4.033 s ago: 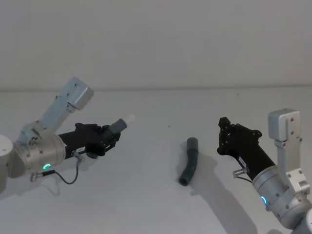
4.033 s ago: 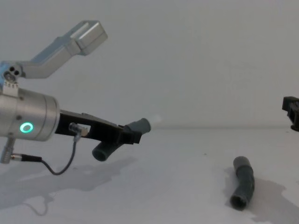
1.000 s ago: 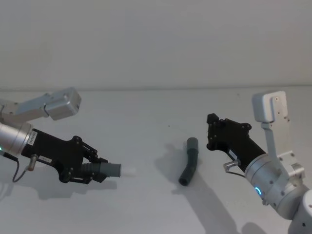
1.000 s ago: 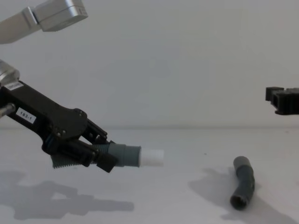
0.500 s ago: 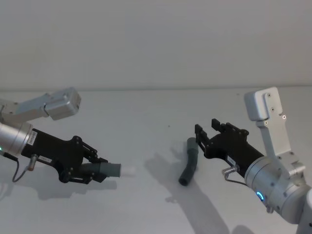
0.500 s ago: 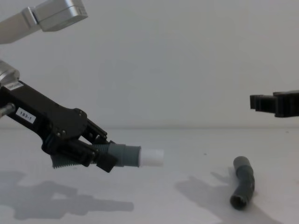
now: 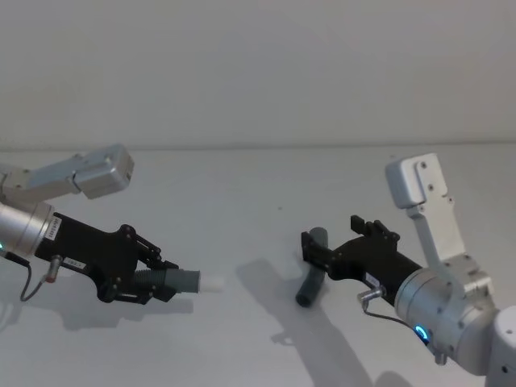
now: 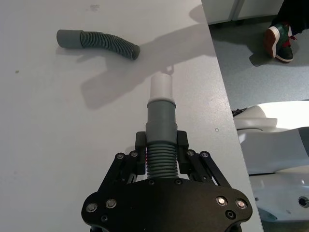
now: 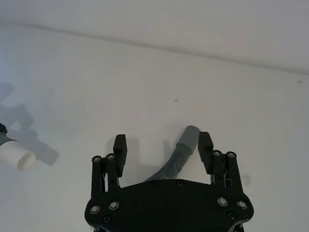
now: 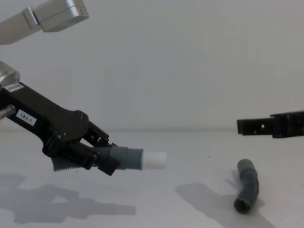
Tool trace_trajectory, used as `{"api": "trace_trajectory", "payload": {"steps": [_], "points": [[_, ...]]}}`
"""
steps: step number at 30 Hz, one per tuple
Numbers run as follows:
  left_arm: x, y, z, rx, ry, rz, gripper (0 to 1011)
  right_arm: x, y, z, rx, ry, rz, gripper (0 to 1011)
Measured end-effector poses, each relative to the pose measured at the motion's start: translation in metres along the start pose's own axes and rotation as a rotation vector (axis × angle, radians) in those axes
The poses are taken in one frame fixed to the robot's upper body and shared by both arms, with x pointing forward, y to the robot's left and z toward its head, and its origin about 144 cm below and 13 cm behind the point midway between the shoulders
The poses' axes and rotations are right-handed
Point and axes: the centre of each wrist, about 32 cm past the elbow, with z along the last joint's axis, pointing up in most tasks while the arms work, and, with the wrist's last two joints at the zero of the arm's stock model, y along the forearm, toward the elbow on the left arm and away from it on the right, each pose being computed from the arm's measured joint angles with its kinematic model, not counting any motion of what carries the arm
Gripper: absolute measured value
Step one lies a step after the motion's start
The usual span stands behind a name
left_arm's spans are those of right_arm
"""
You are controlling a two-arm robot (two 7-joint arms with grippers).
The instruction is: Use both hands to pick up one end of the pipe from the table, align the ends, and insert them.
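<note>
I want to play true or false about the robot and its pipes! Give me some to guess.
1. The left pincer is holding the white-tipped pipe piece. True.
2. The right pincer is squeezing the second pipe piece. False: it is open, hovering with a finger on each side of that piece, which lies on the table.
3. The two pipe pieces are plugged together. False: they are apart, one held up on the left and one lying on the table on the right.
4. The white tip points toward the robot's right side. True.
</note>
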Motion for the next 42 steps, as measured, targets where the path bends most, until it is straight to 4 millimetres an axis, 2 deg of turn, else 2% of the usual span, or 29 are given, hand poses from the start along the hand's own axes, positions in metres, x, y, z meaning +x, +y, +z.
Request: {"api": "trace_trajectory", "payload": {"steps": [3, 6, 23, 42], "points": [[0.000, 0.000, 0.000, 0.000, 0.000, 0.000, 329, -0.001, 0.005, 0.000, -0.019, 0.006, 0.008, 957], [0.000, 0.000, 0.000, 0.000, 0.000, 0.000, 329, -0.001, 0.010, 0.000, -0.038, 0.013, 0.015, 1004], [0.000, 0.000, 0.000, 0.000, 0.000, 0.000, 329, 0.014, 0.044, -0.008, -0.117, 0.040, 0.036, 1004], [0.000, 0.000, 0.000, 0.000, 0.000, 0.000, 329, 0.033, 0.072, -0.016, -0.163, 0.056, 0.038, 1003]]}}
